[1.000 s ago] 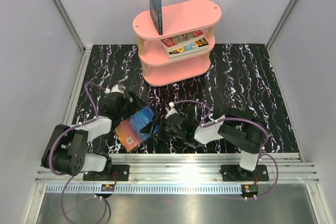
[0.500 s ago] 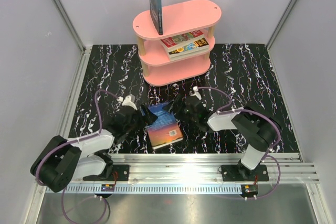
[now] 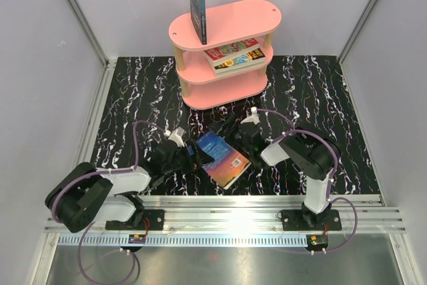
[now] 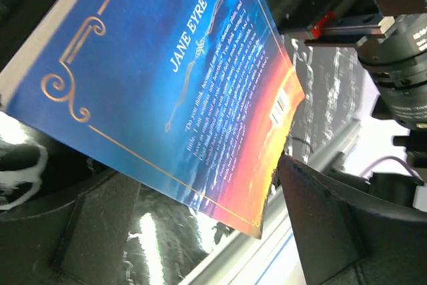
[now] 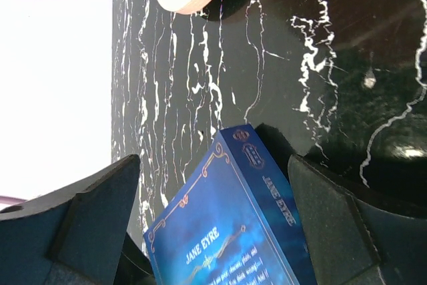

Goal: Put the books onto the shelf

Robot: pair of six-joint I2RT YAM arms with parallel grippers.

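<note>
Partly done: dark blue book (image 3: 198, 5) upright on pink shelf (image 3: 253, 15) top board, two paperbacks (image 3: 233, 55) flat on middle tier. Left to shelve: Jane Eyre book (image 3: 223, 158), low on marbled table (image 3: 300, 98) between claws. Left gripper (image 3: 189, 155) spread wide at book's edge, no clear pinch; right gripper (image 3: 230, 135) wide, empty.

A blue book (image 3: 223, 158) sits near the bench (image 3: 320, 98) front; 1 dark book (image 3: 197, 5) stands atop the pink shelf (image 3: 247, 15), 2 books (image 3: 235, 56) stacked below.
</note>
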